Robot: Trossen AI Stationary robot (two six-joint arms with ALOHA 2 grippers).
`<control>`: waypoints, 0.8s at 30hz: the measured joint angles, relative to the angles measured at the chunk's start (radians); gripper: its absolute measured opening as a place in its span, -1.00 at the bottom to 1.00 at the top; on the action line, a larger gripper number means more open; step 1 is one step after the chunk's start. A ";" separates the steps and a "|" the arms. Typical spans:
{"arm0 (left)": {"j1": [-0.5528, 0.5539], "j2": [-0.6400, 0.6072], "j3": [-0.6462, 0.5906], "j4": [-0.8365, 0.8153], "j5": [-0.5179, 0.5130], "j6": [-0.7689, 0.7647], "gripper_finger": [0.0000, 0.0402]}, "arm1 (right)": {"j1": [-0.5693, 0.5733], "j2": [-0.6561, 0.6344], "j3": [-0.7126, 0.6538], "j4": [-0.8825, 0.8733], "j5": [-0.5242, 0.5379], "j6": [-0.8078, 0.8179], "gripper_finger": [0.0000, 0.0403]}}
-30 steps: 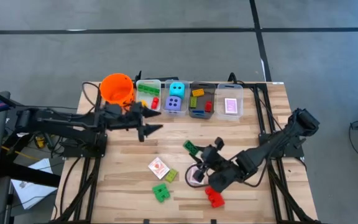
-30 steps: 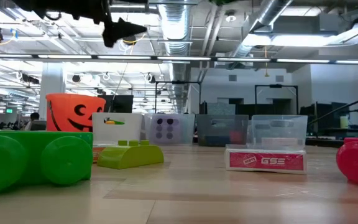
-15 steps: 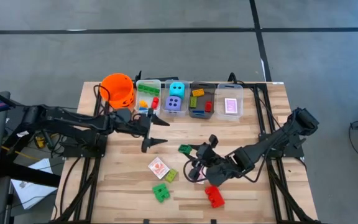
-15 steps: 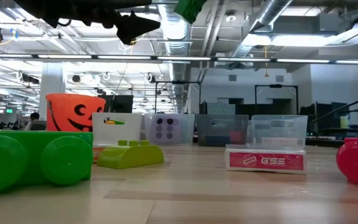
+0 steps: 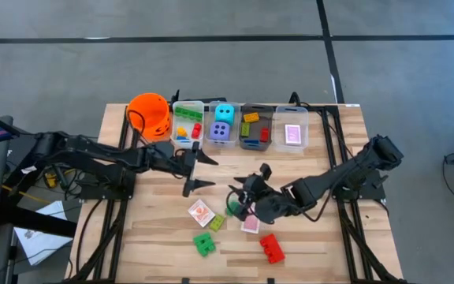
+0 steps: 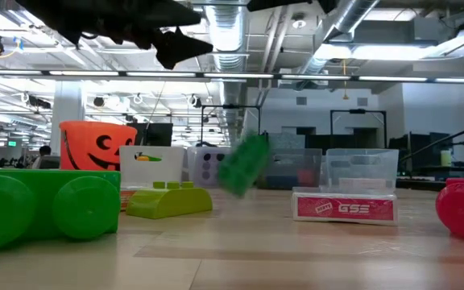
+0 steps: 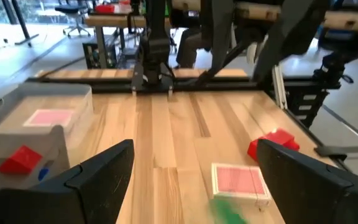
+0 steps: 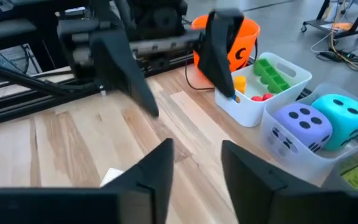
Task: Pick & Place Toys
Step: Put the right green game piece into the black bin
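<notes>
we read "gse" on the red-and-white side of a card box (image 6: pixel 345 208) lying flat on the wood table (image 5: pixel 329 237). a studded green plastic brick (image 6: pixel 244 163), blurred, hangs in the air above the table, clear of both grippers. our left gripper (image 5: pixel 201 171) is spread wide; the right gripper (image 5: pixel 247 193) fingers stand slightly apart, pinching nothing.

Glossy plastic bricks (image 6: pixel 167 200), wooden table (image 5: pixel 156 221)
</notes>
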 joint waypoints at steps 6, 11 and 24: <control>0.000 0.054 0.000 -0.001 -0.016 0.002 0.65 | -0.017 0.000 0.000 0.027 -0.014 -0.060 -0.70; -0.002 0.099 0.000 0.000 -0.005 0.098 0.65 | -0.017 0.000 0.000 0.014 -0.014 -0.060 -0.80; -0.143 0.210 0.019 -0.139 0.077 0.197 0.65 | -0.017 0.000 0.000 -0.101 0.142 0.044 -0.83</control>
